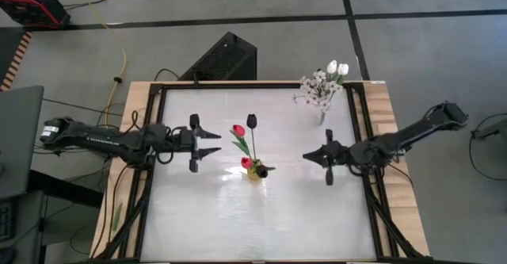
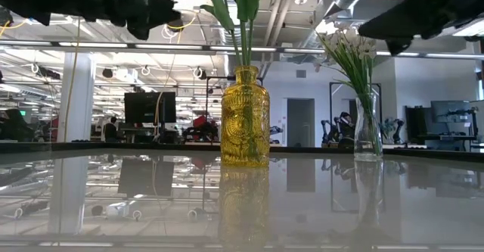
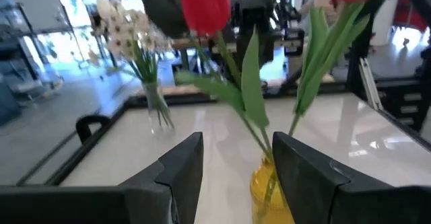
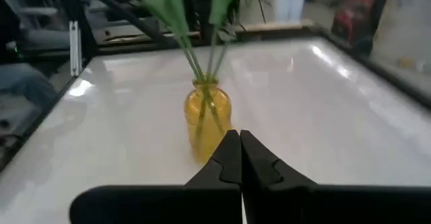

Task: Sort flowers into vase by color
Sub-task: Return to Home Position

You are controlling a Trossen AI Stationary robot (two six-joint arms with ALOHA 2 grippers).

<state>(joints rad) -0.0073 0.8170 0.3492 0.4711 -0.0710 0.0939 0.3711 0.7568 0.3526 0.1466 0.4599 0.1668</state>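
Observation:
A yellow glass vase [image 1: 253,172] [image 2: 244,116] stands upright near the table's middle. It holds two red tulips [image 1: 238,130] [image 3: 205,5] and two dark tulips [image 1: 252,121] by their green stems. A clear vase [image 1: 322,117] [image 2: 368,131] by the far right corner holds white tulips [image 1: 337,68] and sprays of tiny white blossoms [image 1: 317,86]. My left gripper [image 1: 214,141] [image 3: 236,173] hovers open to the left of the yellow vase, pointing at it. My right gripper [image 1: 307,157] [image 4: 239,150] hovers shut to its right, also pointing at it. Neither touches anything.
The white tabletop [image 1: 261,216] has free room on its near half. A black rail frame [image 1: 150,177] and wooden borders [image 1: 388,113] run along both sides. A black box [image 1: 222,58] sits beyond the far edge, with cables on the floor.

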